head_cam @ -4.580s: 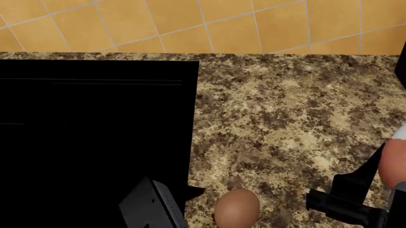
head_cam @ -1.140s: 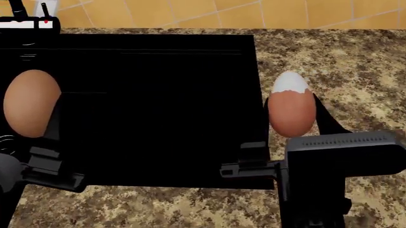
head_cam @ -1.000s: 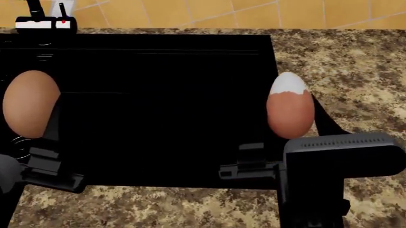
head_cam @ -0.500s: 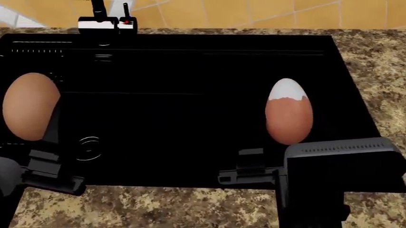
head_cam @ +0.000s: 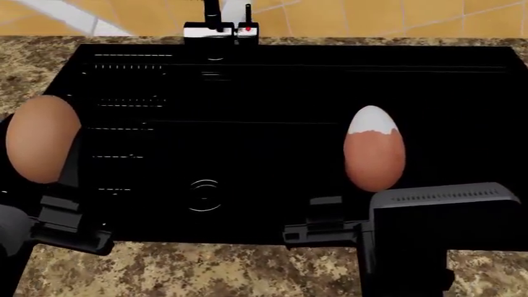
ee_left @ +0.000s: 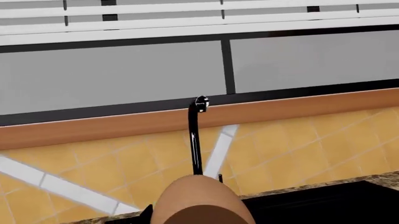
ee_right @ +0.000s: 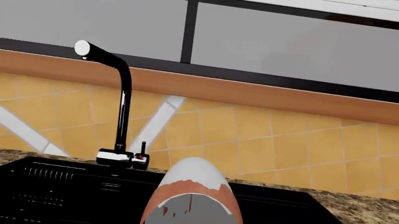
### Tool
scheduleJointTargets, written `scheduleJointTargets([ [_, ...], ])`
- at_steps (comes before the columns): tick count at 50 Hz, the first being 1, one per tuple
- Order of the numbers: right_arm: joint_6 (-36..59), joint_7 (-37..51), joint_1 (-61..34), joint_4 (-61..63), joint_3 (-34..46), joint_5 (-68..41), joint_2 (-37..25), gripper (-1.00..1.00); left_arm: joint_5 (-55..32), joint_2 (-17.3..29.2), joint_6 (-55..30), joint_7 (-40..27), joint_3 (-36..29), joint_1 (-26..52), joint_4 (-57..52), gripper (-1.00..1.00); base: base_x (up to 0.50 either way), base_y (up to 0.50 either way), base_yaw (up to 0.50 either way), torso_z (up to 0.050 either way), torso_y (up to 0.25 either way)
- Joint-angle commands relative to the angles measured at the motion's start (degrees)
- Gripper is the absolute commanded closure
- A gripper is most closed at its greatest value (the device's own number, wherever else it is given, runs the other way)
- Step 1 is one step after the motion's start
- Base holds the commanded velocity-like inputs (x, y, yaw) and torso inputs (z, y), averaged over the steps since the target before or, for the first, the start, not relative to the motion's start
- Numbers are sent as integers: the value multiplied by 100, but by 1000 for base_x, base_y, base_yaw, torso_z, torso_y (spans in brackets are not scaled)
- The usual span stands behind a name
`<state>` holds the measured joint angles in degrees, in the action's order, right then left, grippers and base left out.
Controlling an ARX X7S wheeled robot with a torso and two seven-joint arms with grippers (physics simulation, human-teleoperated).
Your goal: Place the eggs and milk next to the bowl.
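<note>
Clearly both eggs ride above the black sink (head_cam: 272, 55), the left gripper (head_cam: 62, 185) closed on the plain egg (head_cam: 43, 139) and the right gripper (head_cam: 363, 207) on the white-capped egg (head_cam: 374, 151); light, smooth, brittle, they likely want gentle pressure across the middle

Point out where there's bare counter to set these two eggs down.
Bare granite counter runs along the sink's near edge, between the two claws, and beside the sink's left rim. The black sink fills the middle; the faucet crowds the back edge.
</note>
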<state>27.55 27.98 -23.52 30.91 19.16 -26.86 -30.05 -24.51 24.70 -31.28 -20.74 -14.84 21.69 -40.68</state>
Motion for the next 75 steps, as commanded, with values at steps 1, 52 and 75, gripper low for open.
scheduleJointTargets([
  [1, -1, -229, -31, -39, -88, 233, 129, 100, 65, -98, 248, -25, 148, 6, 163, 100, 0, 500, 0, 0, 0],
  [52, -99, -202, 81, -1, -75, 185, 99, 100, 52, -25, 253, -128, 82, 5, 97, 100, 0, 500, 0, 0, 0],
  [75, -72, -167, 98, 80, -95, 144, 56, 100, 36, 2, 257, -149, 31, 44, 41, 100, -1, 500, 0, 0, 0],
])
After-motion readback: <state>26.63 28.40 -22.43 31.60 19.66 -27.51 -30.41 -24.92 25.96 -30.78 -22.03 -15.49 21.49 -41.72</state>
